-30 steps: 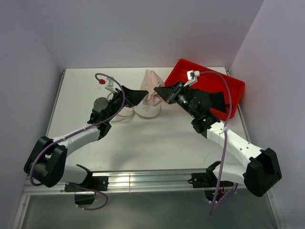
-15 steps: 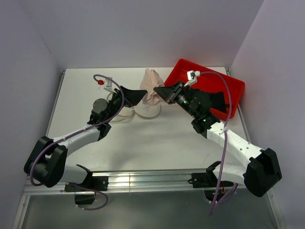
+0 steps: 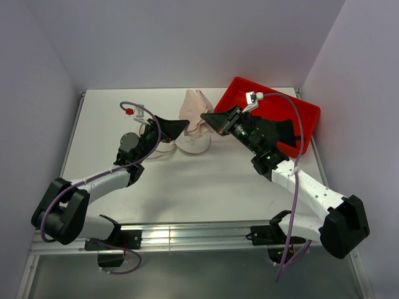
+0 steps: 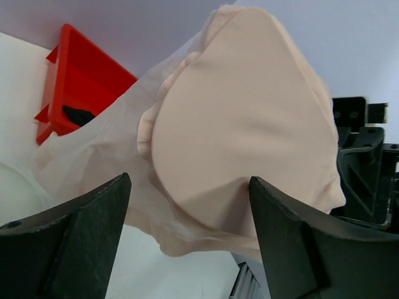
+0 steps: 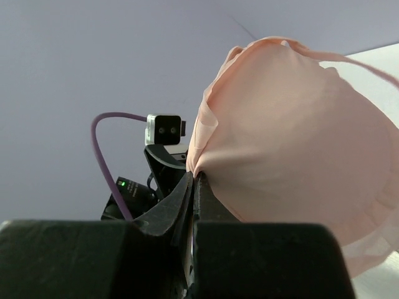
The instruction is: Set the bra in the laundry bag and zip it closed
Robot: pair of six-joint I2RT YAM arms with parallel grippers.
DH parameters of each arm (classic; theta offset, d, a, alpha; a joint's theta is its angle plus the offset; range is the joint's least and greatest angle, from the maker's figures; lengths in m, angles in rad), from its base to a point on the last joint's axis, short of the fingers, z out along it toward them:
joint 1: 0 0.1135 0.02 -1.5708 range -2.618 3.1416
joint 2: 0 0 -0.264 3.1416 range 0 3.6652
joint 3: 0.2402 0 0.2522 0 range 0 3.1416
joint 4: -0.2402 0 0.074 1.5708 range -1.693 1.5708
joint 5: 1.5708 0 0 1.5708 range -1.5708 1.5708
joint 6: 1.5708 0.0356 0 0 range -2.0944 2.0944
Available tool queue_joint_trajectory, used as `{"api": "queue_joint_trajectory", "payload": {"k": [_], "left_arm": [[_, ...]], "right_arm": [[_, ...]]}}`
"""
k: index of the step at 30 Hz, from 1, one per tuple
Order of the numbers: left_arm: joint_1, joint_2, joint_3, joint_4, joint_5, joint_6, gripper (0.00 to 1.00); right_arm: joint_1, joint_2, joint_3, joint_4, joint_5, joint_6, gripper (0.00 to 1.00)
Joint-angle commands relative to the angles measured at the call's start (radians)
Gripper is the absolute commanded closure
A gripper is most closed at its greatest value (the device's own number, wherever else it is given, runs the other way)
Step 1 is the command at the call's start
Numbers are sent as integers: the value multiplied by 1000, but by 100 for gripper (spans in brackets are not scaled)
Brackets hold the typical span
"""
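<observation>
Right gripper [image 3: 207, 118] pinches the bra [image 3: 193, 109] by its edge, cup hanging high above the laundry bag [image 3: 194, 147]. Left gripper [image 3: 182, 126], jaws spread, sits left of the bag, facing the cup. Bra needs to go straight down.

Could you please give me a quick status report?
Right gripper shut on bra, held aloft. Left gripper open, straddling it. Laundry bag beneath, on table. Red tray aside.
</observation>
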Motion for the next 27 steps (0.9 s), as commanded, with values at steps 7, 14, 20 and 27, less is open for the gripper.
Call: {"api": "queue_joint_trajectory", "payload": {"k": [7,14,20,27], "left_arm": [[6,41,34,208,15,-68,42],[30,-9,28,174,14,-54,87],[53,-126,81,-105,34,68,100],[55,-195,460,-830,129,398,100]], "right_arm": [[8,-32,7,80,-26,29,100],[8,-40,-18,57,-9,11,100],[7,-66,-10,-73,-3,-121,74],[-2,-109,195,-613,20,-605,11]]}}
